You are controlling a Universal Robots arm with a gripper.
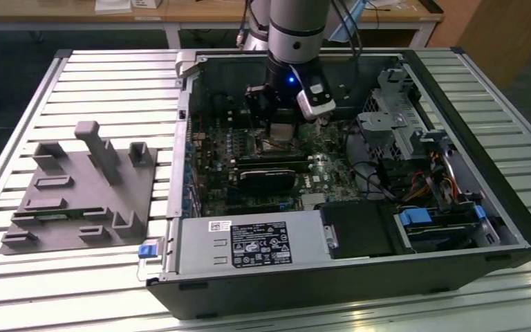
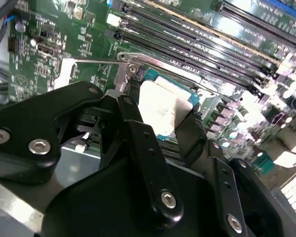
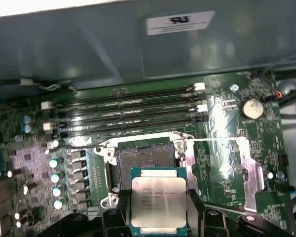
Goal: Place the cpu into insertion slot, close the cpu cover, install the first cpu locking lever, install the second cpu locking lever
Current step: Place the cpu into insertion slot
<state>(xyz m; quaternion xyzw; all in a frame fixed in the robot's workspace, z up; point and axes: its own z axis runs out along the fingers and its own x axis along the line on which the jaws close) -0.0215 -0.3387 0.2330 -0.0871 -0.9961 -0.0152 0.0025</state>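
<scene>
Exterior view, case: the open computer case holds the green motherboard, a black card and a labelled power box. The gripper hangs inside it over the board, with the cpu at its tip.
Exterior view, tray: a grey holder tray with upright posts sits outside the case, well away from the tool on the exterior view's left.
Second wrist view, grip: the fingers are clamped on opposite edges of the cpu, holding it flat above the board.
Second wrist view, cover: the cpu cover lies swung open, off to one side of the fingers.
First wrist view, slot: the insertion slot shows its dark centre bare, just ahead of the held cpu.
First wrist view, lever: a thin wire lever stands released beside the slot, along the cover's edge.
Progress: judged from this, the first step is under way. The cpu is not yet seated, and the cover and both levers are left to do.
</scene>
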